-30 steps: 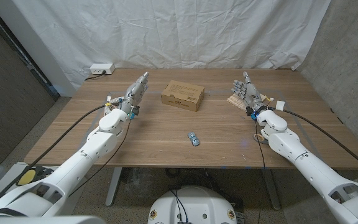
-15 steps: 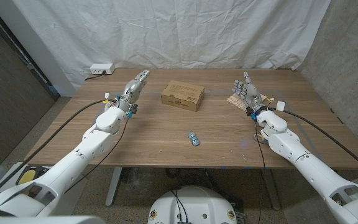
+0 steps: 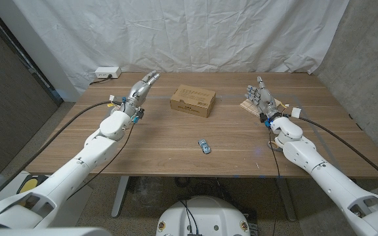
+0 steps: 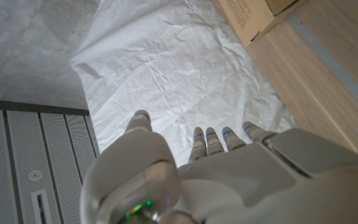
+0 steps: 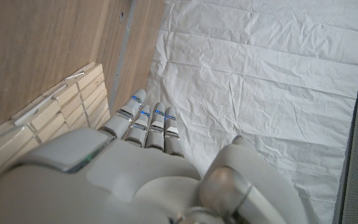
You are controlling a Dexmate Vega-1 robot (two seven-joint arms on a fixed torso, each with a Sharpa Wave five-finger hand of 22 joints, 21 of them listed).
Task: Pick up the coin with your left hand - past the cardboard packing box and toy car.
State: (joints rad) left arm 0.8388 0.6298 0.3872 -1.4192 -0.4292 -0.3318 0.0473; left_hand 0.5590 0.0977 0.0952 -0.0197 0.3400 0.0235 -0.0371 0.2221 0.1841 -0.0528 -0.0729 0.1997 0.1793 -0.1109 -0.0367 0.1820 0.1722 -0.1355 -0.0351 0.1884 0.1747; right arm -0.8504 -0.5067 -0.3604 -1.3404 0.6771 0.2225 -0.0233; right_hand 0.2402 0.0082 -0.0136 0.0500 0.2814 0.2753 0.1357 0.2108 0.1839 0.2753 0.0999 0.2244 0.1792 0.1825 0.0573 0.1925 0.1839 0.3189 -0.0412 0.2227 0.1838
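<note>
Brown cardboard packing box (image 3: 193,101) is lying flat toward the far middle of the wooden table (image 3: 176,147) in the head view, with a small blue toy car (image 3: 204,146) sitting nearer the robot, well apart from the box; the coin is too small to make out, so I cannot tell where it is lying. To the left of the box, the left robot hand (image 3: 142,90) is hovering near the table's far edge, fingers extended and slightly spread, holding nothing. On the other side, the right robot hand (image 3: 258,97) is held level with fingers pointing forward and close together, empty, beside a wooden slatted object (image 3: 248,105). Looking along the left wrist, the left robot hand (image 4: 216,180) is reaching with straight fingers toward a white sheet (image 4: 166,68), a corner of the box (image 4: 253,15) showing beyond. From the right wrist, the right robot hand (image 5: 129,168) is holding its fingers straight and close together beside the wooden slats (image 5: 61,106).
</note>
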